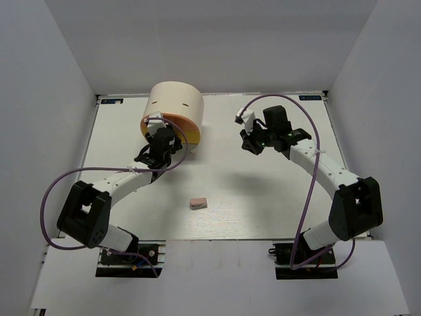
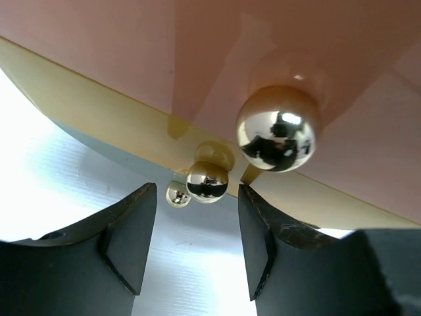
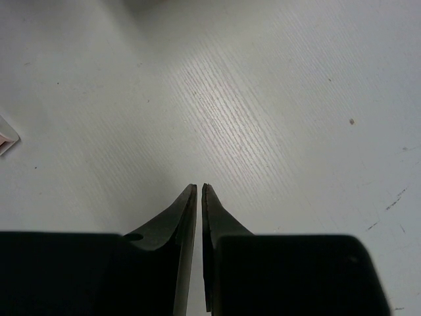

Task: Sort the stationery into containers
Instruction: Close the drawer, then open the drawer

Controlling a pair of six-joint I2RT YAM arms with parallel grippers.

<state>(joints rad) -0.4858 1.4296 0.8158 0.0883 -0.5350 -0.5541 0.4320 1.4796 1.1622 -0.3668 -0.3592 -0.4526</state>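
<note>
Gold and mirror-bright, a small round knob (image 2: pixel 207 181) sits just ahead of the left pincer (image 2: pixel 197 191), lined up with the gap between its two black fingers (image 2: pixel 128 237). The jaws stand about half apart, with a clear gap on either side of the knob. They touch nothing and hold nothing. The knob belongs to the yellow drawer (image 2: pixel 99 122), whose front runs as a pale yellow band across in front of the fingertips. Above that band, the orange drawer (image 2: pixel 131 46), pinkish this close up, fills the upper part of the wrist view. Its own larger knob (image 2: pixel 276 128) sits up and to the right of the pincer. From overhead, both drawers sit in the cream chest (image 1: pixel 172 99), which stands directly beyond the left pincer at the far side of the white table (image 1: pixel 263 197).

The right pincer (image 3: pixel 199 187) points at bare table, well to the right of the chest. Its jaws are drawn together to a hairline slit with nothing between them.

The pinkish eraser (image 1: pixel 198 203) lies flat on the table behind both pincers, toward the arm bases. It is roughly between the two arms and well apart from either pincer.
</note>
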